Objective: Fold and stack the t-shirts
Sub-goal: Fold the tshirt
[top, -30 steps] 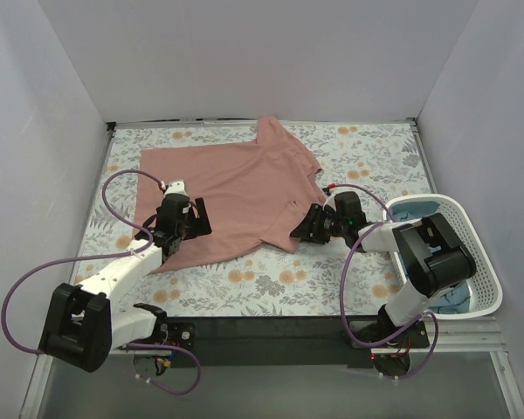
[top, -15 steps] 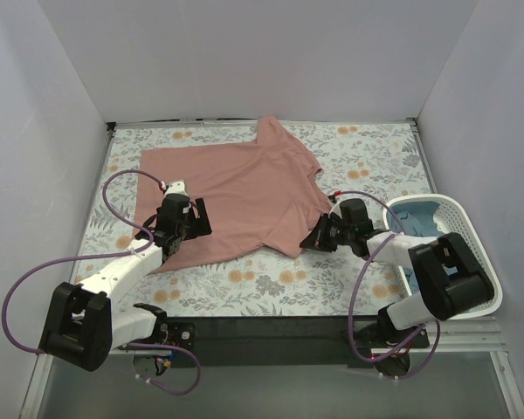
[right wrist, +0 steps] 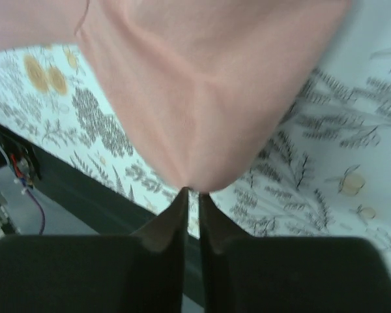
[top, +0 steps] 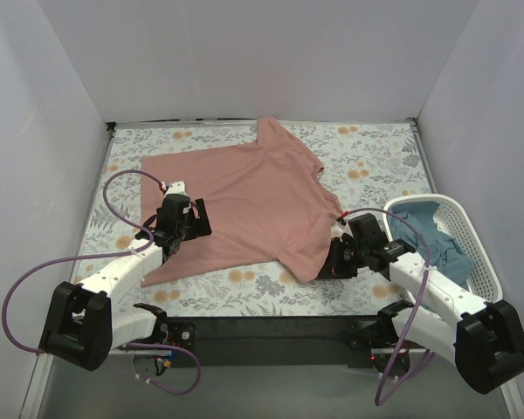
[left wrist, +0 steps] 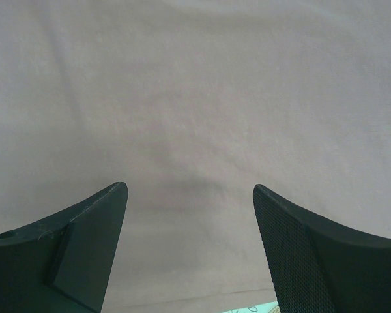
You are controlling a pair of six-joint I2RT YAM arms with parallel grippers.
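Observation:
A dusty-pink t-shirt lies spread on the floral cloth, plain side up. My left gripper is open, its fingers resting low over the shirt's left front part. My right gripper is shut on the shirt's front right corner, pinched at the fingertips and stretched toward the near edge. A teal-blue t-shirt lies bunched in the white basket.
The white slotted basket stands at the right edge. The floral cloth covers the table. White walls close in the left, back and right. The black front rail runs along the near edge.
My right gripper has pulled the shirt's corner toward the near edge and to the right, stretching the sleeve out. My left gripper has stayed in place.

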